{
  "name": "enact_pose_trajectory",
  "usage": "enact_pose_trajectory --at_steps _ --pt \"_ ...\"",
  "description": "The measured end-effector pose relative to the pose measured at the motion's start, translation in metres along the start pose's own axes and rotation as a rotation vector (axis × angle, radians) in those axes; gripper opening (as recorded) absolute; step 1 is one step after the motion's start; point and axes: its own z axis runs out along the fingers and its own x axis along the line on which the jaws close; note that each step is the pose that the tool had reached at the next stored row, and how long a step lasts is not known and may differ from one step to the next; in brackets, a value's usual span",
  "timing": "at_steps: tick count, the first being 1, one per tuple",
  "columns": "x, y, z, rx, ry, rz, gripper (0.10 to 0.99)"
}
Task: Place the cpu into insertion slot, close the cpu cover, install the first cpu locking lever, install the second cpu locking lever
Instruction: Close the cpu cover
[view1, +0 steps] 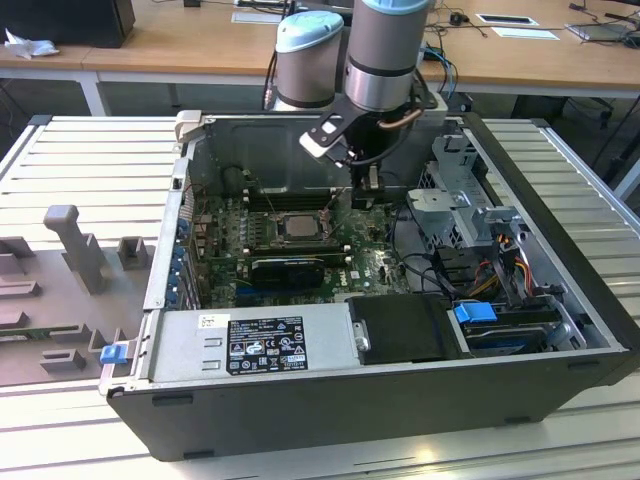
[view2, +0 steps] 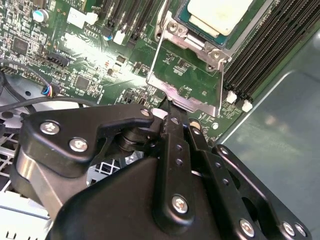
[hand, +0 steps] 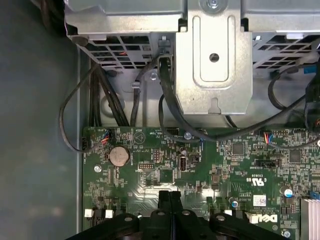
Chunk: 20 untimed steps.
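Note:
The cpu (view1: 297, 225) (view2: 220, 12) lies flat in the insertion slot (view2: 214, 54), its pale metal top showing. The cpu cover (view2: 186, 101) is swung open off the slot as a thin metal frame, with green board visible through its window. My gripper (view2: 171, 111) (view1: 355, 190) is shut, and its fingertips meet the cover's free edge on the side away from the cpu. In the first wrist view the gripper (hand: 169, 197) shows two fingers pressed together over the motherboard. The fingers do not pinch the cover.
The open computer case (view1: 560, 200) lies on a slatted table. Memory slots (view2: 265, 55) flank the socket, and a black graphics card (view1: 287, 268) sits in front. A power supply (view1: 250, 345), drive cage (hand: 212, 60) and cables (hand: 165, 100) crowd the case. A grey fixture (view1: 75, 250) stands at the exterior view's left.

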Motion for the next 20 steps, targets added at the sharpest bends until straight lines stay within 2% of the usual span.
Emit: enact_pose_trajectory --at_steps 9,20 --pt "0.0000 -0.0055 -0.0001 0.000 0.0001 0.000 0.106" --pt "0.0000 -0.0087 -0.0002 0.000 0.0001 0.000 0.106"
